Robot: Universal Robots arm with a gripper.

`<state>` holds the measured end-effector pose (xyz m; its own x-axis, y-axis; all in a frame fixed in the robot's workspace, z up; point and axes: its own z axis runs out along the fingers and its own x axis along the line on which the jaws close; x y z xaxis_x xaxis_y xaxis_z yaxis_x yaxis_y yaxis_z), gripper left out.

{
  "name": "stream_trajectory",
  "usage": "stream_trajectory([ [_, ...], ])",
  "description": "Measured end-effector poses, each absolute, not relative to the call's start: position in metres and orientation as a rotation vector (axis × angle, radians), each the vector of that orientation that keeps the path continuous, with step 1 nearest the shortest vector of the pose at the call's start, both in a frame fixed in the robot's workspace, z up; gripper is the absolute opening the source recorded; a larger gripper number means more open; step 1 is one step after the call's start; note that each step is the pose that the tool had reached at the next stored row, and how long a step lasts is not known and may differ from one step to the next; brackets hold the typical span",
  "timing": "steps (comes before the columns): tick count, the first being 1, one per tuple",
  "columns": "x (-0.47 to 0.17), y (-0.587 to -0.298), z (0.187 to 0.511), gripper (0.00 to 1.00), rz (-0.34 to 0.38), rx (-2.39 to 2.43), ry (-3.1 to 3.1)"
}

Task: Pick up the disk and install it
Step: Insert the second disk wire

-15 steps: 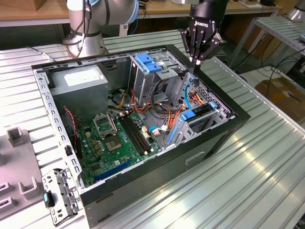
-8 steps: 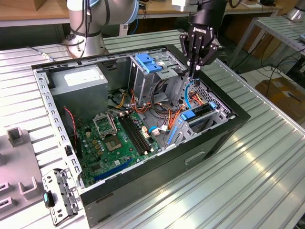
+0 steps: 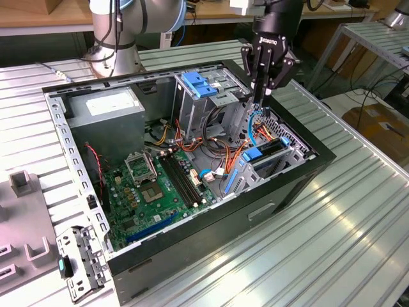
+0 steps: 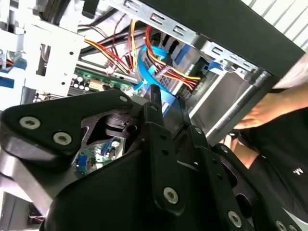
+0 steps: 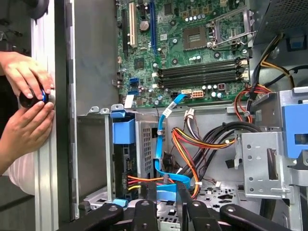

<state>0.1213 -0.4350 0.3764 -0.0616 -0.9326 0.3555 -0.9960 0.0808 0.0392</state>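
Though the job is to pick up the disk (image 5: 124,132) and fit it, the disk is not on the tabletop (image 3: 345,224). It stands on edge in the low bay at the front corner of the open computer case (image 3: 300,179), blue frame uppermost. In the exterior view it shows as a blue-and-dark slab (image 3: 259,153) down among the wires.

- Gripper (image 3: 259,102): hangs at a tilt over that corner, just above the bay and near the disk, not touching it as far as I can see.
- A blue flat cable (image 5: 161,144) climbs from the bay toward the gripper (image 5: 164,190). In the second wrist view a blue strip lies right at the gripper (image 4: 168,103).
- The gripper is part open; whether that cable is between its fingers, I cannot tell (its own body blocks the spot).
- Red, yellow and orange wires (image 5: 137,180) run to the disk's lower end.
- A person's hands (image 5: 24,96) rest at the outer wall of the case, holding a small round black-and-blue object.
- Elsewhere: green circuit board (image 3: 153,185) flat on the case floor, grey box (image 3: 105,112) in the far corner, upper metal cage with blue latch (image 3: 199,84).

Judgement: pick-up and placing look done, since the disk sits in its bay. What may remain is seating it fully or sorting the cabling; neither shows clearly enough to say.
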Motion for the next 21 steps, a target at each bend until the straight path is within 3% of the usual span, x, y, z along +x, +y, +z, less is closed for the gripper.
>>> stream_trajectory([
  [13, 0.123, -0.435, 0.364, 0.3, 0.357, 1.9, -2.049],
  [15, 0.123, -0.435, 0.364, 0.16, 0.357, 1.9, -2.049],
  [21, 0.123, -0.449, 0.364, 0.16, 0.34, 1.913, -2.057],
])
